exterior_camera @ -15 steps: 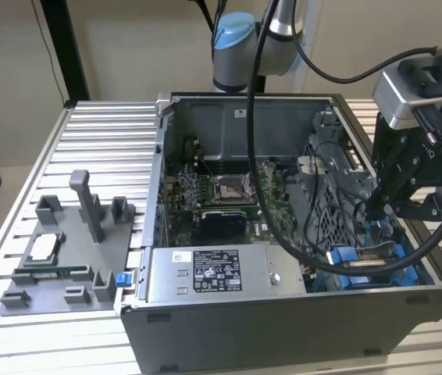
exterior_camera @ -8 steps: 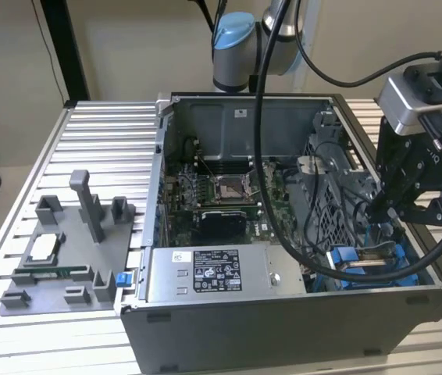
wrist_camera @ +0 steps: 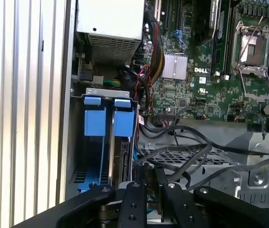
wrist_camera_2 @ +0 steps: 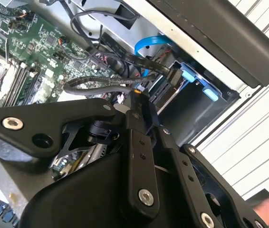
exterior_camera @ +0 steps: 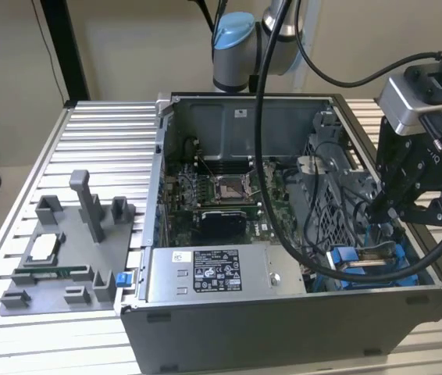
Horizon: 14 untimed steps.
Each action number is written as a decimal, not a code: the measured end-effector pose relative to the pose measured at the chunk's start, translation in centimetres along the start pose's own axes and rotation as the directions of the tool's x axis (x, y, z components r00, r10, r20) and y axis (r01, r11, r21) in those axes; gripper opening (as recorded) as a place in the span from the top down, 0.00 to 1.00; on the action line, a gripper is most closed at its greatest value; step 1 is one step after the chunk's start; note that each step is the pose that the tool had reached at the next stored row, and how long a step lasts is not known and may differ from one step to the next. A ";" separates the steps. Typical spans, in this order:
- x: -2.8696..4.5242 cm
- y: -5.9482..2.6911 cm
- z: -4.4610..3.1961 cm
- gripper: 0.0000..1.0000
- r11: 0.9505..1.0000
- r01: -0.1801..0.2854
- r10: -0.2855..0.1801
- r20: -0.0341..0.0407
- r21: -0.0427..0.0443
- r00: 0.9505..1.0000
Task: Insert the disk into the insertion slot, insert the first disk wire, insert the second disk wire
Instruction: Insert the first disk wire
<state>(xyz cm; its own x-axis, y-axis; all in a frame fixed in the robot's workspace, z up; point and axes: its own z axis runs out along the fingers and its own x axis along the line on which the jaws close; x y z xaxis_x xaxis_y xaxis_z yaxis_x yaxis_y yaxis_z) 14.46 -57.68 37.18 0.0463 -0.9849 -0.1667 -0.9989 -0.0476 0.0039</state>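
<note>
You have an open computer case (exterior_camera: 283,328) standing on the ribbed metal surface (exterior_camera: 104,141). Inside it, the green motherboard (exterior_camera: 180,205) lies near the middle, with a silver power-supply box (exterior_camera: 213,273) at its six o'clock. At nine o'clock of the case, a grey tray (exterior_camera: 57,266) carries upright pegs. In the first wrist view, black cables (wrist_camera: 182,135) cross the perforated panel beside the board.

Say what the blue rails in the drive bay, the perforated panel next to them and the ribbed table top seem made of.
Insertion slot rails: likely moulded plastic, bright blue, matt, evenly coloured. Perforated panel: apparently sheet metal, grey, thin, punched with small holes. Table top: probably aluminium profile, pale satin, with straight parallel grooves.
</note>
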 end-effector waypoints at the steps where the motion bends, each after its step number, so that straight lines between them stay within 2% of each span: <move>1: 0.01 0.00 0.02 1.00 1.000 0.000 0.000 0.000 0.000 1.000; 7: 0.21 -0.27 0.23 1.00 1.000 0.000 0.000 0.000 0.000 1.000; 14: 1.29 -0.44 0.37 1.00 1.000 0.000 0.000 0.000 0.000 1.000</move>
<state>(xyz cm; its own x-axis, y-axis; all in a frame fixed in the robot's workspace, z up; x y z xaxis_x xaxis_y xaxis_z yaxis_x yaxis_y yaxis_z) 14.95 -58.86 36.60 0.0463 -0.9849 -0.1668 -0.9989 -0.0476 0.0039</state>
